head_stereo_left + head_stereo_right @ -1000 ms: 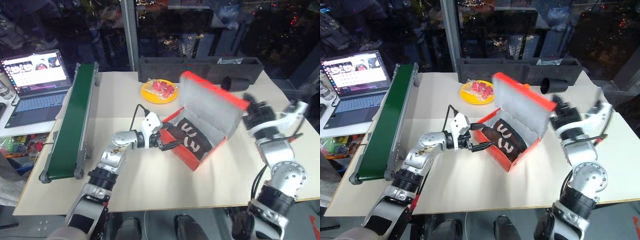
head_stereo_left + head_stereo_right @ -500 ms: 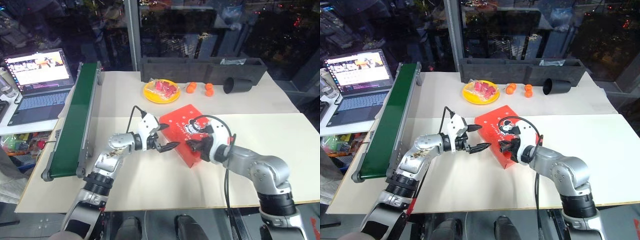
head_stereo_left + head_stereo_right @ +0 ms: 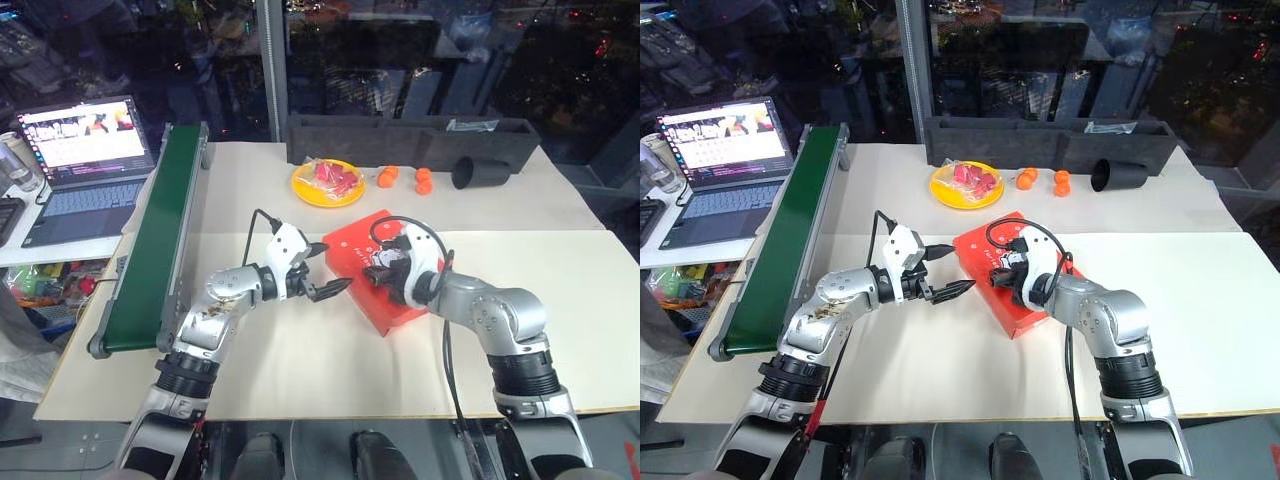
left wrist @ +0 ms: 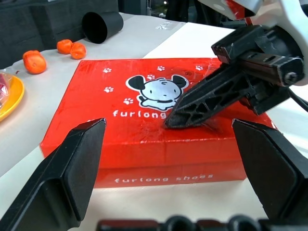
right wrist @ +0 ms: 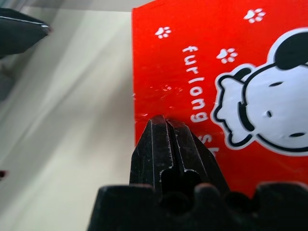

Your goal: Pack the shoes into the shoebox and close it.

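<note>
The red-orange shoebox (image 3: 350, 252) lies on the table with its lid down; the lid carries a white dog print and paw marks (image 4: 161, 91). The shoes are hidden inside it. My right gripper (image 5: 161, 121) is shut, and its joined tips press on the lid near the edge that faces my left arm. In the left wrist view the same shut tips (image 4: 169, 121) rest on the lid just under the dog print. My left gripper (image 3: 336, 268) hangs open just to the left of the box, pointing at it, with nothing between its fingers (image 4: 77, 159).
A green conveyor belt (image 3: 155, 235) runs along the table's left side, with a laptop (image 3: 80, 165) beyond it. At the back stand a yellow plate (image 3: 328, 183), small orange fruits (image 3: 424, 181), a black cup on its side (image 3: 478, 172) and a long dark grey tray (image 3: 400, 135).
The lid stood open a second ago, with a shoe showing inside; now it lies shut. My right gripper swung from behind the lid down onto its top. The left gripper stays open beside the box.
</note>
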Controlling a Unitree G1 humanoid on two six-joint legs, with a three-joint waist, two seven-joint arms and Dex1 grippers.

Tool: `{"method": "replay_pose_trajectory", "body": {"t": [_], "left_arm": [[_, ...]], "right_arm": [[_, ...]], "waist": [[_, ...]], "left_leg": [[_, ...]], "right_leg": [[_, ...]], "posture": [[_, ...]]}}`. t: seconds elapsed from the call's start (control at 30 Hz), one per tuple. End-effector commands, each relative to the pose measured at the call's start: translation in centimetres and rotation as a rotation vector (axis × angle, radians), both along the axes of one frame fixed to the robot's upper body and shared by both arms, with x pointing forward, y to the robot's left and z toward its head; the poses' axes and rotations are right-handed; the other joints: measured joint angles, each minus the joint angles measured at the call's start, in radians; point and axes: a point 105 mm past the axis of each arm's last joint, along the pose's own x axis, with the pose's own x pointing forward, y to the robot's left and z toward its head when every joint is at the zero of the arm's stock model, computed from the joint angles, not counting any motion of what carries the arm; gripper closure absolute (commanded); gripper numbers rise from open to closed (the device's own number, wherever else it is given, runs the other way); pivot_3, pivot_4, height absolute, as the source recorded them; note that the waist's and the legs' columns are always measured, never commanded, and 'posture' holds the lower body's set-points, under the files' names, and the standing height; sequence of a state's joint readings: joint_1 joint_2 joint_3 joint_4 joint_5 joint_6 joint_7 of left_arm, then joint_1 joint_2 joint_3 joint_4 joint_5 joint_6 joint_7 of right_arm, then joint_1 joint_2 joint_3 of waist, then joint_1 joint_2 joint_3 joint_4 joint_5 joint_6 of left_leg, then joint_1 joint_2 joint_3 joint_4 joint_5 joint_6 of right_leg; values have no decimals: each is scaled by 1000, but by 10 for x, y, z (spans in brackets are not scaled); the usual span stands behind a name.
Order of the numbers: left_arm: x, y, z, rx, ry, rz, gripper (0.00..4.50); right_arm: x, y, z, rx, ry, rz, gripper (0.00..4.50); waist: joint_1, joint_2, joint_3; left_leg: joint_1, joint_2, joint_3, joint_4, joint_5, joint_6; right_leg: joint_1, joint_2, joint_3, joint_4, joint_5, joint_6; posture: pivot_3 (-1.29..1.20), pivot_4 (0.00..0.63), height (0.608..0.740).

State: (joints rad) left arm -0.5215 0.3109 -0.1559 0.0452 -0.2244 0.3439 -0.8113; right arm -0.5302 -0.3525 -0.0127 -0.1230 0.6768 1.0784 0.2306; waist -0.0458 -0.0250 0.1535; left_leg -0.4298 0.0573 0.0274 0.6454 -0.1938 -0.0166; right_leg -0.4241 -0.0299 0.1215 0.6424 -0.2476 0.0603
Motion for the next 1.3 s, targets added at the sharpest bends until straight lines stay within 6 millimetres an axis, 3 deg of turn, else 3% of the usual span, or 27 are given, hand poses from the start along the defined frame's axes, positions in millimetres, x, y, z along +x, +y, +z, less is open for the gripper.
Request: {"method": "replay_pose_trajectory", "body": {"t": [0.03, 0.13, 0.27, 0.43, 0.53, 0.73, 1.0, 1.3], "left_arm": [[15, 15, 13, -43, -62, 137, 0], [32, 34, 13, -110, -32, 296, 0], [48, 63, 13, -217, -13, 543, 0], [62, 103, 8, -280, 13, 851, 0], [60, 108, -3, -227, 31, 871, 0], [54, 106, -8, -273, 78, 864, 0], [44, 86, -5, -255, 56, 748, 0], [51, 107, -11, -262, 72, 843, 0]], "right_arm": [[4, -14, 29, 25, -165, -60, 4478], [18, -62, 53, -94, -363, -287, 4478], [17, -115, 70, -361, -549, -469, 4478], [8, -154, 75, -500, -622, -635, 4478], [-1, -173, 62, -585, -594, -697, 4478], [-10, -183, 52, -598, -574, -749, 4478], [-8, -184, 50, -588, -568, -767, 4478], [-11, -194, 48, -595, -558, -818, 4478]], "waist": [[0, 0, 0], [4, 0, 0], [13, 0, 0], [13, -1, 0], [15, -1, 0], [18, -1, 0], [20, -1, 0], [22, -1, 0]], "left_leg": [[0, 0, 0, 0, 0, 0], [0, -1, 0, 0, 0, 0], [-1, -8, -1, 1, 0, 0], [-2, -10, 0, 0, 0, 0], [-1, -10, 0, 0, 0, 0], [0, -12, 0, 1, 0, -1], [0, -12, -1, 1, 1, -1], [0, -12, -1, 1, 1, -1]], "right_leg": [[0, 0, 0, 0, 0, 0], [0, -1, 0, 0, 0, 0], [0, -8, -1, 2, -2, 4], [0, -12, -1, 0, -3, 5], [0, -12, -1, 2, -3, 5], [1, -13, -1, 2, -3, 5], [1, -13, -1, 3, -3, 5], [1, -13, -1, 3, -3, 5]], "posture": [[0, 150, 713], [0, 150, 713], [0, 150, 713], [0, 150, 713], [0, 150, 713], [0, 150, 713], [0, 150, 713], [0, 150, 713]]}}
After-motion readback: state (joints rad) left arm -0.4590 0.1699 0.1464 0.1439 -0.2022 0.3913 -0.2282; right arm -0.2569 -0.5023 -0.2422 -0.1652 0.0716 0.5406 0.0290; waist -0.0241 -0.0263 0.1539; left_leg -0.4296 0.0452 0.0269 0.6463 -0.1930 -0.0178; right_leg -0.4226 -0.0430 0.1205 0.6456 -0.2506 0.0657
